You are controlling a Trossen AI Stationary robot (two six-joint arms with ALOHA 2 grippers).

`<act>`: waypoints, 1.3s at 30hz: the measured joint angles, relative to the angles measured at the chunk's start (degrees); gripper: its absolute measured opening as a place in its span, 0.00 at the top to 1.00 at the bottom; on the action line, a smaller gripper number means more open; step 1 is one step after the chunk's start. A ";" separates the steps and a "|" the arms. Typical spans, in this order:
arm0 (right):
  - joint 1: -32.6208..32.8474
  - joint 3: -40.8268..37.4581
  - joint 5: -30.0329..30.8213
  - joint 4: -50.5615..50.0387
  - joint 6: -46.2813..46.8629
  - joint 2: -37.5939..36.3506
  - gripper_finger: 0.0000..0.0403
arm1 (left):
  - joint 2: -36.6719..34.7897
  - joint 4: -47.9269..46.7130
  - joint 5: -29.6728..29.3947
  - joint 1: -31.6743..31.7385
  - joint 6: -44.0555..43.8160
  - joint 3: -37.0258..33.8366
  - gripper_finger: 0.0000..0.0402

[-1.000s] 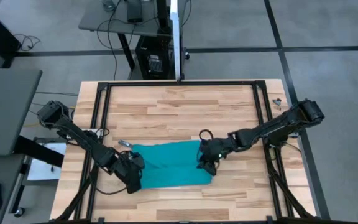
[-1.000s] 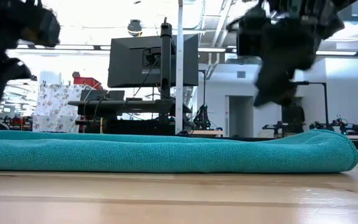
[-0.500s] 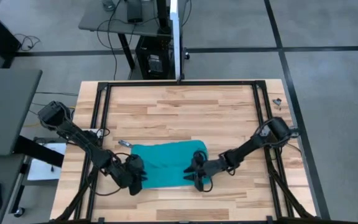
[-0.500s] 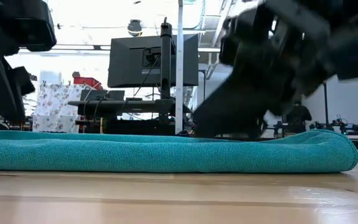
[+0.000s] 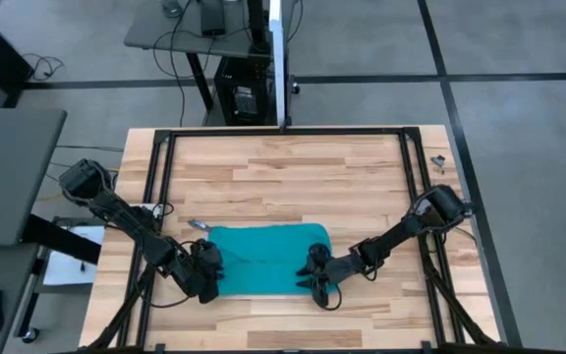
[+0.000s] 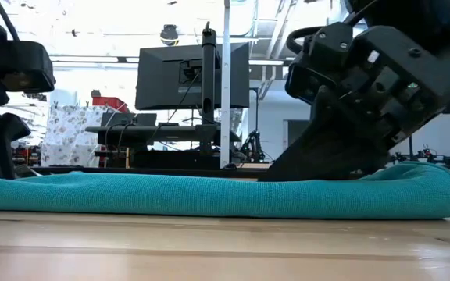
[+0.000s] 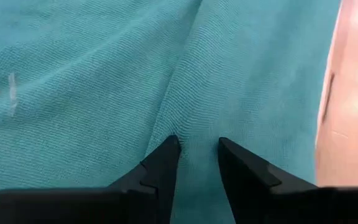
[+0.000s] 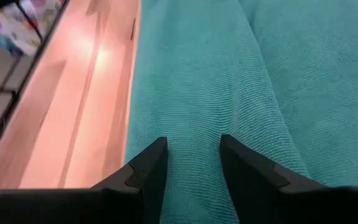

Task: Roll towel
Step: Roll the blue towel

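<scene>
The teal towel (image 5: 263,251) lies flat on the wooden table as a thick band, its long sides running left to right; the low view shows its rounded right end (image 6: 444,195). My left gripper (image 5: 209,278) stands open at the towel's left end near the front edge, its tips down on the cloth (image 7: 196,152). My right gripper (image 5: 317,285) stands open at the towel's right end near the front edge (image 8: 192,152), also down on the cloth (image 6: 319,164). My left gripper sets its two open fingertips (image 7: 160,168) on the towel's top near its left end. A raised fold (image 7: 191,118) runs between them. The fingers slant down from the far left. The towel lies on the table. My right gripper rests its open fingertips (image 8: 145,168) on the towel's top beside its near long edge (image 8: 132,124), at the right end. A soft ridge of cloth (image 8: 194,112) lies beside them. The fingers slant down from the table's right. The towel stays on the table.
A black frame (image 5: 283,133) runs around the tabletop. A small object (image 5: 197,227) lies by the towel's far left corner, another (image 5: 438,160) at the far right. Bare wood (image 5: 283,182) stretches beyond the towel.
My right gripper has come down and toward the table's near edge, tipping and rolling, until its tips sit on the towel's right end. My left gripper has sunk onto the towel's left end. The towel has stayed on the table.
</scene>
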 joint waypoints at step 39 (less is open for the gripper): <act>15.69 16.95 9.71 -56.60 -0.75 -14.49 0.47 | 19.30 -34.54 2.74 -8.70 7.73 39.88 0.61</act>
